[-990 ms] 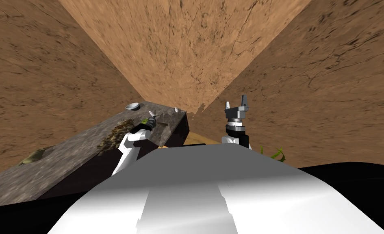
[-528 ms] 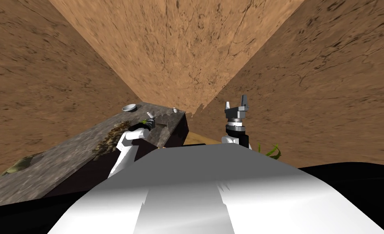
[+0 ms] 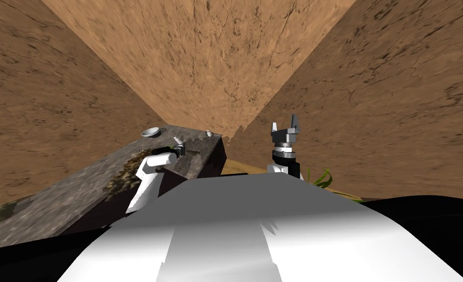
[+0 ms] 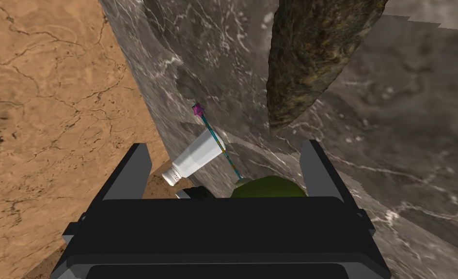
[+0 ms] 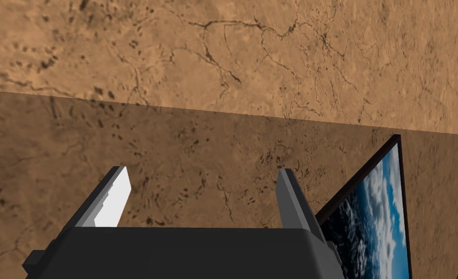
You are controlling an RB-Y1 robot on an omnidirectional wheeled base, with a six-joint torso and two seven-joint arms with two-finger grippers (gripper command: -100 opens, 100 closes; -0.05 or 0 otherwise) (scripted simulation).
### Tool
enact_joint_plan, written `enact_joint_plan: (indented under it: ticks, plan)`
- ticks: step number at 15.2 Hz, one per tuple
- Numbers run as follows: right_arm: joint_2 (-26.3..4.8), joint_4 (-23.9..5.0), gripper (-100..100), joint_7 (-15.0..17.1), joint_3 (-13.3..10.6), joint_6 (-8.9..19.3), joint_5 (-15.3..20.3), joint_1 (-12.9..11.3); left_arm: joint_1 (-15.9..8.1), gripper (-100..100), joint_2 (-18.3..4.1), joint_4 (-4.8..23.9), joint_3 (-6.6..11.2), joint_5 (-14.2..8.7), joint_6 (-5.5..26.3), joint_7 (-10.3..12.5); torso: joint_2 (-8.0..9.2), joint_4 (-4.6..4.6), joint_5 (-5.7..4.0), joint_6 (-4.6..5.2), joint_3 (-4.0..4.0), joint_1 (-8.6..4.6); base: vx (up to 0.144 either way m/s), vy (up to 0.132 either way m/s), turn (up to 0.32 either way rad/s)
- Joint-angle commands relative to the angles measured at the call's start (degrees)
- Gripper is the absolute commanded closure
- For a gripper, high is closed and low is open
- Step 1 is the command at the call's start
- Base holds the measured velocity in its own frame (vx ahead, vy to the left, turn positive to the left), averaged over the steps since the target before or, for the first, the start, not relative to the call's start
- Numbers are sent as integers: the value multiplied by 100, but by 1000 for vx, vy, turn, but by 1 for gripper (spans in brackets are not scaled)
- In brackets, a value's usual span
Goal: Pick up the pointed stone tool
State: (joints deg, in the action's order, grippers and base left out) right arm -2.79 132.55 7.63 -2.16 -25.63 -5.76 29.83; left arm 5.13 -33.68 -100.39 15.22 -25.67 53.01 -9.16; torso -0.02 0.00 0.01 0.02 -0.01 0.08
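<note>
The pointed stone tool (image 4: 315, 58) is a dark mottled brown wedge lying on the grey marbled counter (image 4: 407, 126). Its tip points back toward my left gripper (image 4: 225, 169) and ends just ahead of one finger (image 4: 317, 167), apart from it. The left gripper is open and holds nothing. Between its fingers I see a white shaker (image 4: 196, 157) on its side, a thin teal pick with a purple end (image 4: 218, 140) and a round green thing (image 4: 269, 186). In the head view the left gripper (image 3: 179, 143) hovers over the counter's far end.
My right gripper (image 3: 284, 128) is raised beside the counter, open and holding nothing. On the counter (image 3: 68, 196) there are a pale bowl (image 3: 150, 132), a small shaker (image 3: 208, 132) and a scruffy brown heap (image 3: 125, 171). A green plant (image 3: 321, 178) stands low at the right.
My view has shifted, so the counter and bowl sit a little further left. The left hand stays over the counter's far end, fingers still open. The right arm has not moved.
</note>
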Motion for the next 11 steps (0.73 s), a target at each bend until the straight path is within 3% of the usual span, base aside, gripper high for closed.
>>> enact_joint_plan:
  ticks: [1, 3, 7, 10, 11]
  plan:
    - [0, 0, 0, 0, 0, 0, 0, 0, -87, -100, -57, 128, 39, -84, 286, -31, 0, 0, 0, 0, 0, 0, -7, 22, -137]
    - [0, 0, 0, 0, 0, 0, 0, 1, -87, -100, -57, 128, 39, -84, 400, -31, 0, 0, 1, -3, 0, 2, -3, 17, -27]
    - [0, 0, 0, 0, 0, 0, 0, 1, -298, -100, -225, 371, 166, -324, 925, -84, -1, -1, 0, -3, -1, -1, -3, 15, -110]
    - [0, 0, 0, 0, 0, 0, 0, 1, -298, -100, -225, 371, 166, -324, 1178, -84, -2, -1, 1, -3, -1, 0, -2, 17, -53]
    - [0, 0, 0, 0, 0, 0, 0, 1, -398, -100, -302, 487, 223, -440, 1390, -110, -1, -1, 1, -4, -1, -1, -3, 10, -116]
